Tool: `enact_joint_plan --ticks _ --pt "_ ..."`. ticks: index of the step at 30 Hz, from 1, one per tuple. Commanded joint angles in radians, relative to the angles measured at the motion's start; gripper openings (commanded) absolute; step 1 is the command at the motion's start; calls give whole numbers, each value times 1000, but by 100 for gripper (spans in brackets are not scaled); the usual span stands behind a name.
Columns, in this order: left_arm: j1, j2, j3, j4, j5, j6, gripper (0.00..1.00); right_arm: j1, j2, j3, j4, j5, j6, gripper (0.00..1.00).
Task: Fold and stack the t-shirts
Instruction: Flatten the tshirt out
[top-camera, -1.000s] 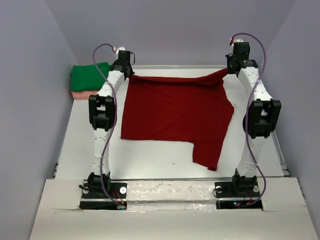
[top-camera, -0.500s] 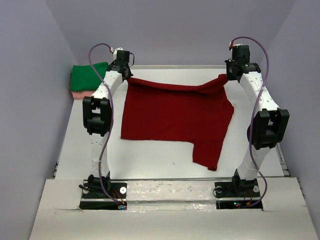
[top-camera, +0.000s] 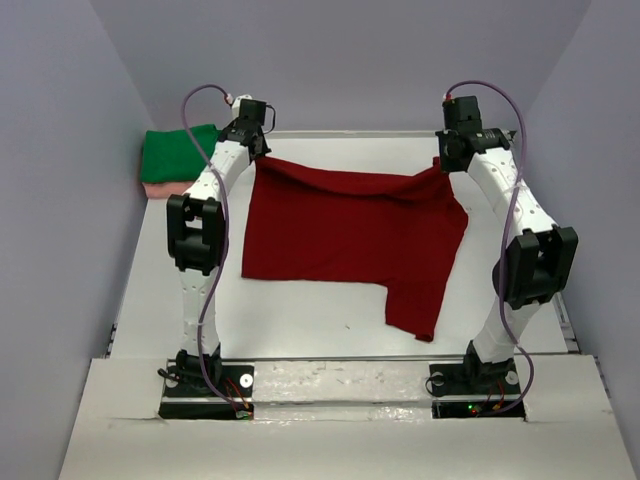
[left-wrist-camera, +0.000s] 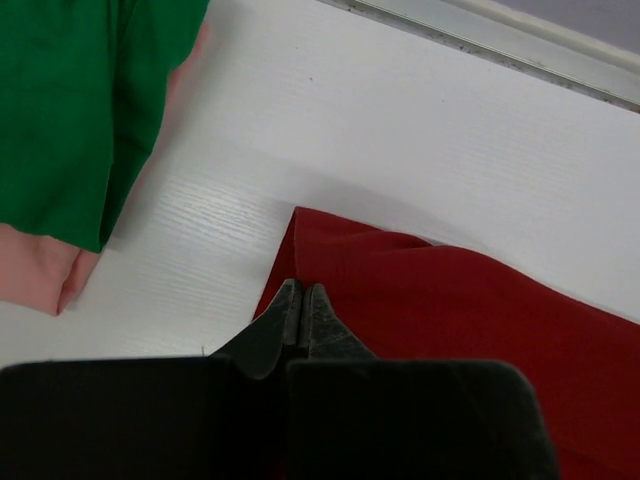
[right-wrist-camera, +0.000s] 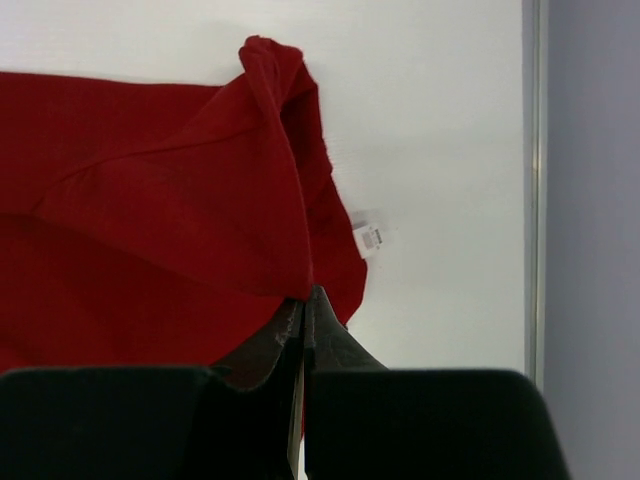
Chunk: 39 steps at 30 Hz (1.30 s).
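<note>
Since a second ago the right gripper (right-wrist-camera: 303, 302) has swung toward frame centre, slackening the dark red t-shirt (top-camera: 350, 225) lying mid-frame; it and the left gripper (left-wrist-camera: 301, 292) stay clamped on its upper corners.

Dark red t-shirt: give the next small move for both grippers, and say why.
The left gripper and right gripper are each shut on a far corner of the dark red t-shirt, lifted off the table; its near part lies flat. So probably open the left where it is, and bring the right a little inward and nearer, then let go, leaving only a narrow strip folded at the far edge.
</note>
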Motion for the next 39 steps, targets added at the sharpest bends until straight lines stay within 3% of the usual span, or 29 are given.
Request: enact_joint_plan --ticks 1,5,8,9,12,20,26,35,36,37,39 --pt "-1 -59 9 -47 -56 -22 2 35 -72 -19 -19 39 46 0" --pt "-1 -25 57 -108 -96 -57 20 35 -60 -18 -24 63 50 0" --pt "-1 5 103 -170 -124 -91 52 35 -46 -4 -40 69 61 0" --pt "-1 11 127 -206 -129 -103 78 35 -46 1 -42 74 72 0" --pt "-1 15 140 -234 -138 -148 99 35 -44 8 -45 68 73 0" --pt "-21 -31 58 -133 -26 -106 98 35 -12 30 -79 97 101 0" --pt "-35 24 107 -175 6 -85 78 35 11 7 -116 127 171 0" --pt "-36 -14 135 -179 0 -66 77 55 -56 -232 -105 152 271 0" --pt "-35 -18 135 -178 2 -68 77 55 -66 -257 -94 152 277 2" --pt "-36 -22 129 -176 3 -68 77 65 -76 -281 -90 138 285 26" --pt "-35 -31 121 -170 9 -65 77 74 -113 -334 -71 140 287 48"
